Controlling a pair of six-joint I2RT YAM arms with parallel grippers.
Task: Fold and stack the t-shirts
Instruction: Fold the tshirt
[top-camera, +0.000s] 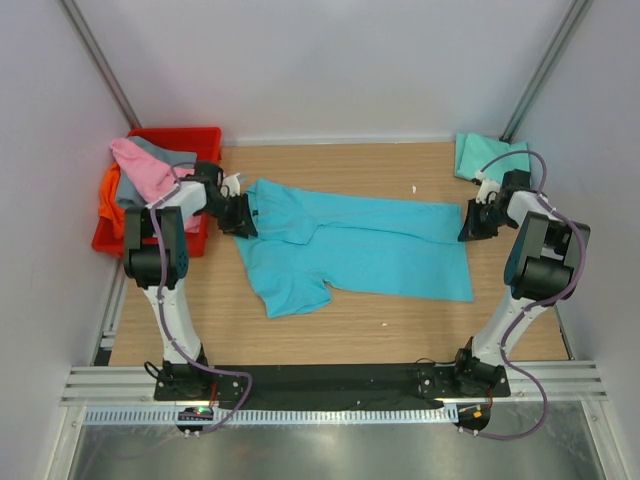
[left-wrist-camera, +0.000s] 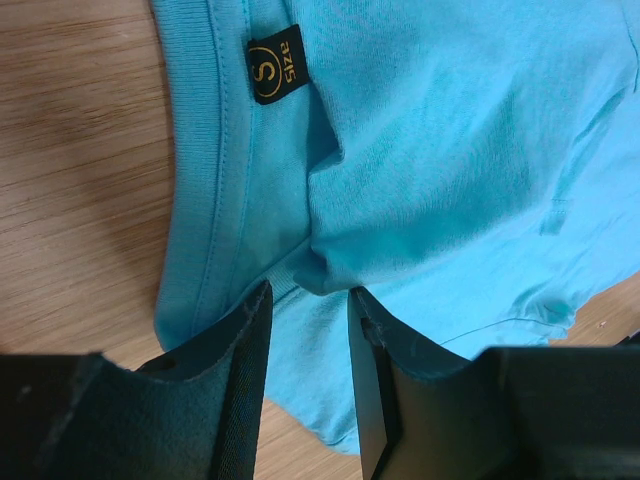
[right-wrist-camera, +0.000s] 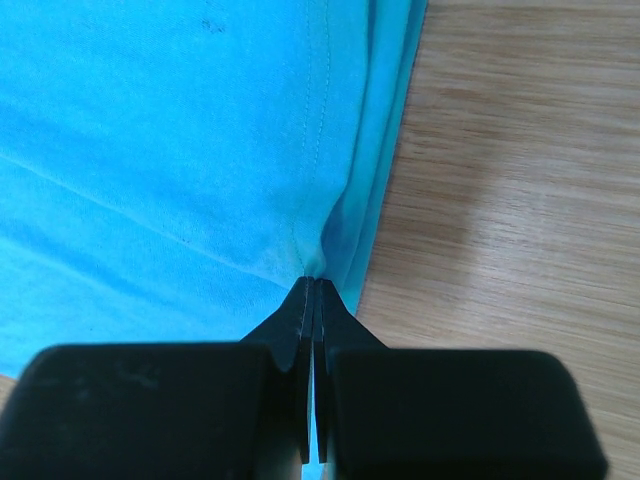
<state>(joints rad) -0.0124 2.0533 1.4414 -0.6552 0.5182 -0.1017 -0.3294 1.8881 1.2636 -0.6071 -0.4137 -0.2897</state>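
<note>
- Left fingers (left-wrist-camera: 248, 385) stand partway open at the collar end of the turquoise shirt (left-wrist-camera: 450, 150), the end nearest the red crate (top-camera: 185, 135). The cloth lies in the gap between them, and a small ridge of it bunches just ahead of the tips. They have not closed on it.
- A black size label (left-wrist-camera: 277, 63) marked "S" sits inside the collar, just beyond those fingers.
- Right fingers (right-wrist-camera: 288, 325) are pressed tight together, with the shirt's hem edge pinched between their tips. This is the end of the shirt farthest from the crate.
- From above, the turquoise shirt (top-camera: 370, 250) lies spread on the bench (top-camera: 350, 325). Its collar is just beside the crate and its body stretches away from it across the wood.
- A long strip of the shirt seems folded over the body. One short sleeve (top-camera: 295, 290) sticks out toward the arm bases, not far from the crate.
- The left arm's fingers (top-camera: 238, 215) sit between the crate and the shirt's collar. The right arm's fingers (top-camera: 475, 222) are well apart from the crate, at the opposite hem.
- A mint shirt (top-camera: 480, 155) lies folded on the bench in the back corner, on the side opposite the crate.
- In and over the crate lie more shirts. A pink shirt (top-camera: 140, 168) is draped on top, a grey shirt (top-camera: 172, 152) lies behind it, and an orange shirt (top-camera: 108, 195) hangs over the crate's outer wall.
</note>
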